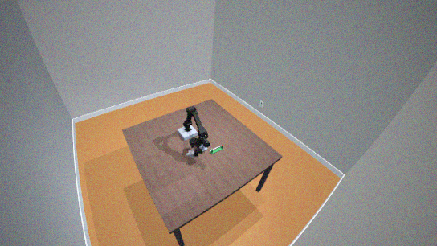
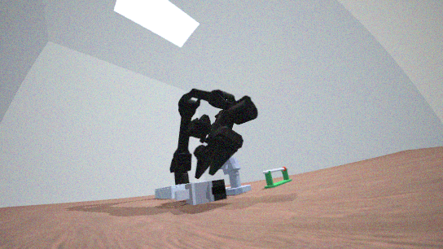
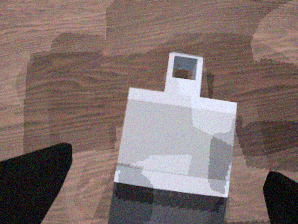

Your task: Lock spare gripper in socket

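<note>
Pin out, spare gripper to be picked up

The robot's gripper (image 1: 196, 153) (image 2: 204, 176) (image 3: 169, 168) hangs with fingers wide apart, empty, above the spare gripper (image 1: 189, 153) (image 2: 199, 193) (image 3: 169, 168); lowering and closing likely come next. Beyond stands the mount (image 1: 204, 149) (image 2: 234, 178), socket contents unclear; farther out, the green rack (image 1: 217, 150) (image 2: 278, 184) bears the lock pin (image 1: 215, 148) (image 2: 276, 170).

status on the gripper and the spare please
Gripper open, nothing held. Spare gripper on table, undocked, between the fingers' lines. Nothing visibly blocking from above.
</note>
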`<state>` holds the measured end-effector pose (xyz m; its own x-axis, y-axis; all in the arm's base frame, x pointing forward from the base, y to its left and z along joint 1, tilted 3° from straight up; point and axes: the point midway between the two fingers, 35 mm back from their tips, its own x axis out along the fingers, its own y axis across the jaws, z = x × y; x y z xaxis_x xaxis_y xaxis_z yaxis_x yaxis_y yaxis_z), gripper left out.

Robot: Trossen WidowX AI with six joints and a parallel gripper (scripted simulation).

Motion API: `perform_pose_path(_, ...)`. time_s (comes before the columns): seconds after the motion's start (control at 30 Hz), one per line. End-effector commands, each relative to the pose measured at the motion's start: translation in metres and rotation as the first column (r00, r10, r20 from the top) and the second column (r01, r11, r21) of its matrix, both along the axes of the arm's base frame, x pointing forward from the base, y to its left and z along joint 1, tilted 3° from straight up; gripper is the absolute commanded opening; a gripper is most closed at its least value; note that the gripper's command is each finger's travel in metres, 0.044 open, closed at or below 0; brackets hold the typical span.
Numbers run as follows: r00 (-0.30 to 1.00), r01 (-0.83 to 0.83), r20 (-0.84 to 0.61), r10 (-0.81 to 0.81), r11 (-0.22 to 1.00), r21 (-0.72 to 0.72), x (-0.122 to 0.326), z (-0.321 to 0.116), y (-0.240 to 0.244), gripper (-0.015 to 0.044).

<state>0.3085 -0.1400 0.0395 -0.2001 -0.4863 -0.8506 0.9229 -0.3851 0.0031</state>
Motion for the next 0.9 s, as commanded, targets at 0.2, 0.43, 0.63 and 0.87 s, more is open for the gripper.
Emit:
perform_pose_path(0.2,1.000,0.005,-0.006,-0.005,1.000,-0.002,-0.001,-0.018,0.000,0.0440)
perform_pose_path(0.43,1.000,0.005,-0.006,-0.005,1.000,-0.002,-0.002,-0.029,0.000,0.0440)
perform_pose_path(0.63,1.000,0.005,-0.006,-0.005,1.000,-0.002,-0.002,-0.039,0.000,0.0440)
perform_pose_path(0.87,1.000,0.005,-0.006,-0.005,1.000,-0.002,-0.003,-0.049,0.000,0.0440)
